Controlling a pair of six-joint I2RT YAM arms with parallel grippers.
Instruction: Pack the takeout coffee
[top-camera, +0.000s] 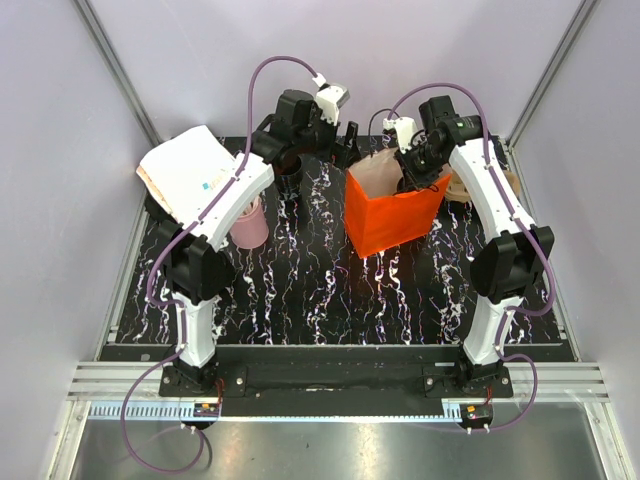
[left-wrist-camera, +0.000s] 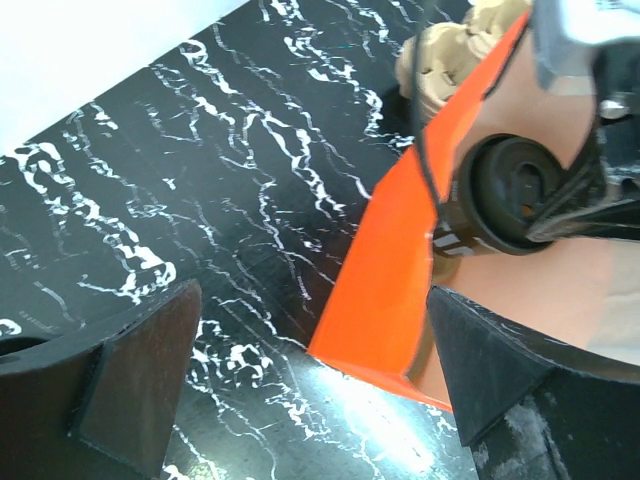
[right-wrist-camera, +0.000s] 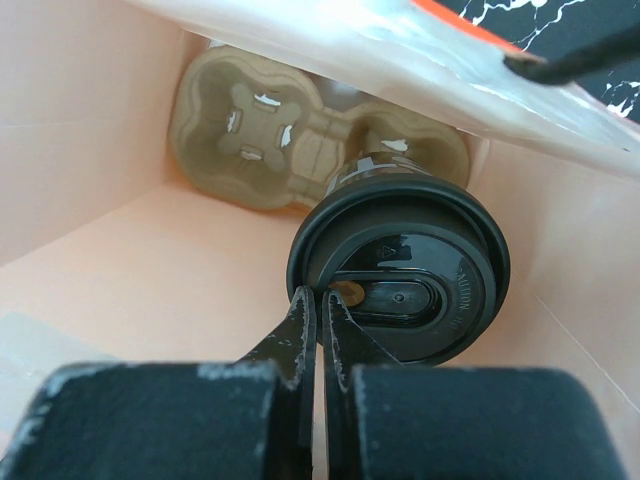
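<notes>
The takeout coffee stands inside the orange bag, which stands at about 1 o'clock from the middle of the counter. The cup is in a brown cardboard cup carrier lying on the bag's floor, at 11 o'clock from the cup in the right wrist view.

The right tool is fully closed, its tips resting on the dark lid at the lid's 8 o'clock edge. It appears to press the cup down into the carrier, though the contact is partly hidden behind the fingers.

The left tool stands wide and holds nothing, just outside the bag's near corner.

Handling, as a judgement: a paper cup is light if empty and noticeably heavier if filled. Its wall is soft enough to crush under a hard squeeze. The plastic lid is stiff but smooth, and only pressed on, so a rim pinch could pop it off or let it slip. Holding around the cup's body below the lid would be safer.

The lid carries a raised triangle mark and embossed lettering near its edge. White print also shows on the cup's side in the left wrist view. None of it can be read.
</notes>
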